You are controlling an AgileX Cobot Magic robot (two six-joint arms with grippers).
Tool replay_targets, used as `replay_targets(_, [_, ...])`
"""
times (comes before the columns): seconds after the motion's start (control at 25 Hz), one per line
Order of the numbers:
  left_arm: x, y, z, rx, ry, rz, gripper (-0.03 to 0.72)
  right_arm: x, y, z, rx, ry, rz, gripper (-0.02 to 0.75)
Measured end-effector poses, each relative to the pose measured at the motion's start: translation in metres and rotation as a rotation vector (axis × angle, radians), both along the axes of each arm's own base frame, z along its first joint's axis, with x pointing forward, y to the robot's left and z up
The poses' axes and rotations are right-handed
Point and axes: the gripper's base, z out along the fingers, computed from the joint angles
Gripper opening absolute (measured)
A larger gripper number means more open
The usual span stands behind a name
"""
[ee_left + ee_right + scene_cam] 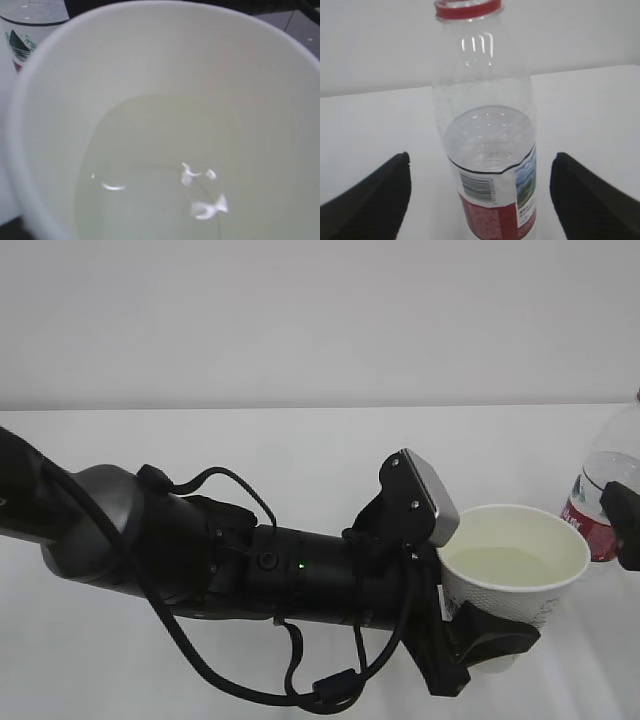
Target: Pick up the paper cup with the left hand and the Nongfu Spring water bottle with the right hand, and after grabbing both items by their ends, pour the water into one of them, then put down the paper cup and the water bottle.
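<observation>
The left gripper [478,640] clasped the paper cup [520,575] holding water [510,565]; the right gripper [480,200] stood released around the upright bottle [487,150].

The Nongfu Spring water bottle [487,150] carries a red-and-white label with a barcode, but its print is too blurred to read.
</observation>
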Motion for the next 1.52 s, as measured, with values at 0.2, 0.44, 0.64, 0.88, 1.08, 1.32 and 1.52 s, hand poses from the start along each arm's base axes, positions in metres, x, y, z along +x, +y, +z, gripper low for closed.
replay_targets(0.2, [0.003,0.0,0.0,-0.005,0.02,0.046,0.502,-0.006,0.001,0.008,-0.002,0.009,0.022,0.661])
replay_targets(0.44, [0.014,0.005,0.001,-0.023,0.051,0.126,0.501,-0.013,0.003,0.016,-0.015,0.017,0.056,0.661])
replay_targets(0.64, [0.031,0.018,0.002,-0.031,0.057,0.19,0.501,-0.001,0.005,0.031,-0.017,-0.016,0.065,0.66])
replay_targets(0.88, [0.05,0.034,0.0,-0.047,0.061,0.244,0.501,0.015,0.01,0.05,-0.045,-0.066,0.105,0.647])
replay_targets(1.08, [0.063,0.046,0.001,-0.081,0.06,0.276,0.501,0.02,0.011,0.055,-0.058,-0.073,0.118,0.644])
replay_targets(1.32, [0.076,0.061,0.002,-0.098,0.052,0.305,0.501,0.019,0.011,0.052,-0.065,-0.037,0.124,0.642])
replay_targets(1.52, [0.076,0.08,-0.005,-0.108,0.07,0.307,0.496,0.019,0.011,0.051,-0.067,-0.033,0.126,0.642])
